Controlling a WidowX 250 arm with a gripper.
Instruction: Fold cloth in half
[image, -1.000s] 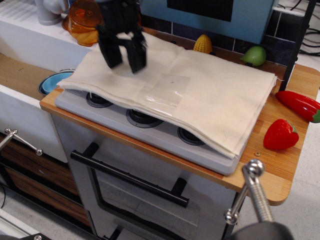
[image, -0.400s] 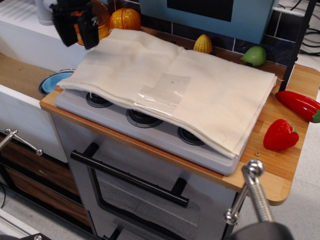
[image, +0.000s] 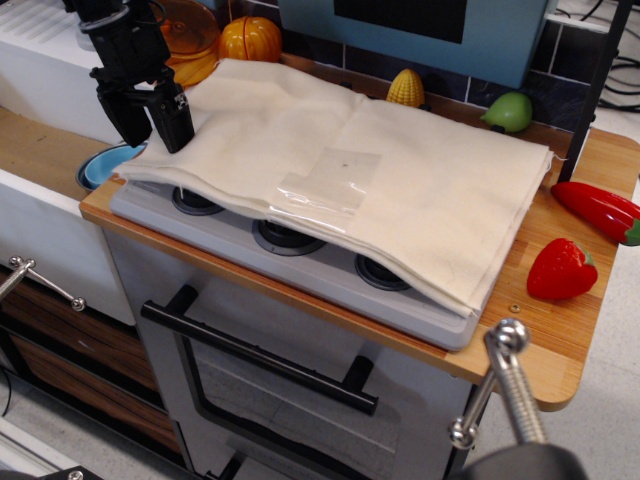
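Note:
The cream cloth (image: 400, 170) lies spread over the toy stove top, doubled over itself, with layered edges showing along the front and right. A shiny clear patch (image: 330, 180) sits near its front edge. My black gripper (image: 148, 122) hangs at the cloth's left edge, just above its left corner. Its two fingers (image: 175, 120) point down with a gap between them. Nothing is held.
The grey stove (image: 300, 250) sits on a wooden counter (image: 560, 330). A blue bowl (image: 105, 162) lies left of the stove. An orange pumpkin (image: 250, 38), corn (image: 405, 88), a green pear (image: 510, 110), a red pepper (image: 600, 208) and a strawberry (image: 560, 270) surround the cloth.
My gripper moved from above the cloth's left part out to the back left, then came down and forward to the cloth's left edge. The cloth has not moved.

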